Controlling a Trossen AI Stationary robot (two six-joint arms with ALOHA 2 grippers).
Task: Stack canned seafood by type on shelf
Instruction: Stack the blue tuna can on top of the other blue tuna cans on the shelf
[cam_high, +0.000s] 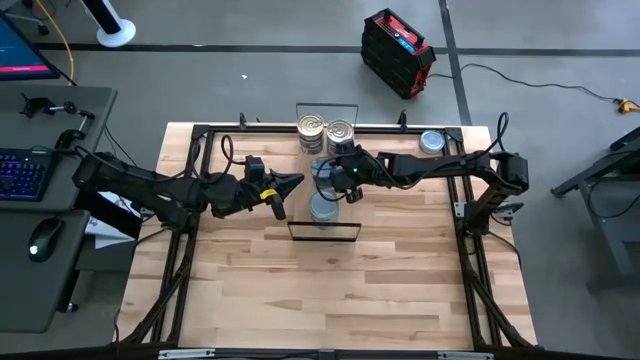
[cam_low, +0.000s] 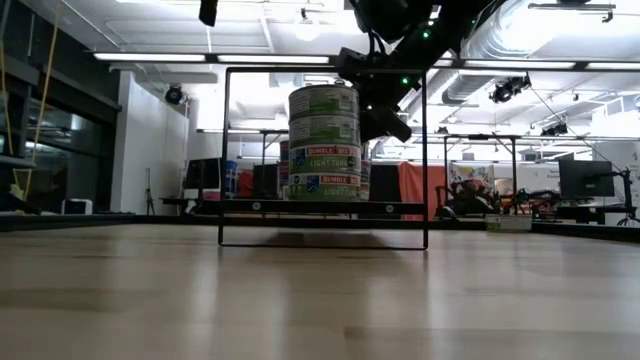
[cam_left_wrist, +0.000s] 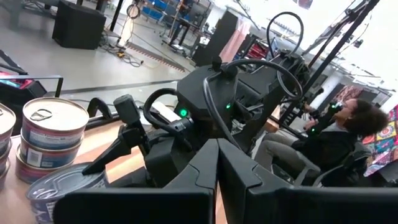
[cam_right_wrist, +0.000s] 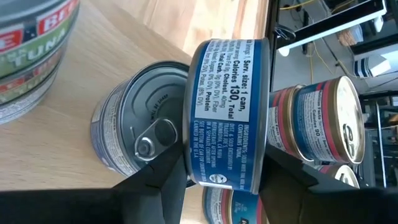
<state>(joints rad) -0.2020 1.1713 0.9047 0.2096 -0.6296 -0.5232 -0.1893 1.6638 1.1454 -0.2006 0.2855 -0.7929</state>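
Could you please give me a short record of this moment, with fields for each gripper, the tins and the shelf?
right gripper: over the shelf's middle, fingers on either side of a blue-labelled tin
left gripper: shut, empty, beside the shelf
tin stacks: two at the shelf's far end, silver lids up
shelf: clear plank, black wire end frames
loose tin: on the table, far right corner

Off-table: red-and-black case on floor beyond far edge. Desk at left with lit keyboard, mouse, monitor corner. Seated person in left wrist view background.
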